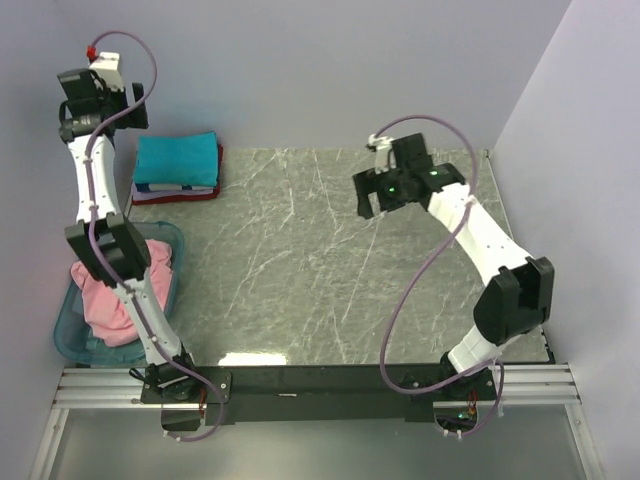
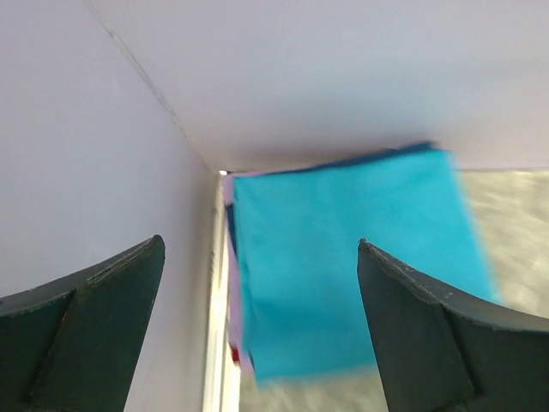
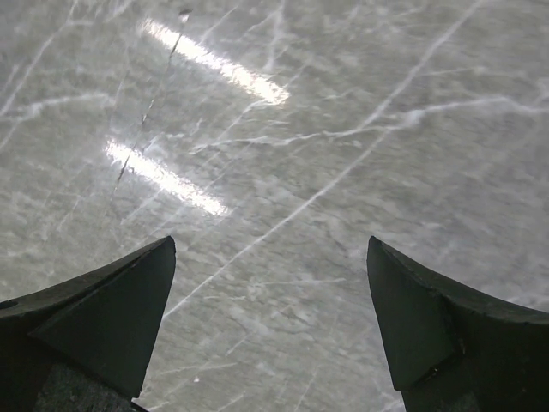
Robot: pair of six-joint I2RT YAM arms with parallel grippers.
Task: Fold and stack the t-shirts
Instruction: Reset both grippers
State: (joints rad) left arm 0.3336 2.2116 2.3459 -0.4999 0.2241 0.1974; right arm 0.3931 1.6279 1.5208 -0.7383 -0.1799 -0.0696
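Observation:
A stack of folded t-shirts lies at the table's back left corner. A teal one (image 1: pixel 177 160) is on top, with navy-and-white and red edges (image 1: pixel 170 193) showing beneath. In the left wrist view the teal shirt (image 2: pixel 343 266) lies flat below against the wall corner. My left gripper (image 1: pixel 100 105) is raised high above and left of the stack. It is open (image 2: pixel 257 292) with nothing between its fingers. A crumpled pink t-shirt (image 1: pixel 100 305) lies in the basket. My right gripper (image 1: pixel 375 205) hovers open (image 3: pixel 270 300) over bare marble, holding nothing.
The translucent light-blue basket (image 1: pixel 168 230) stands at the front left beside the left arm's base. The grey marble table (image 1: pixel 300 270) spreads between the stack and the right arm. Walls close in at the back, left and right.

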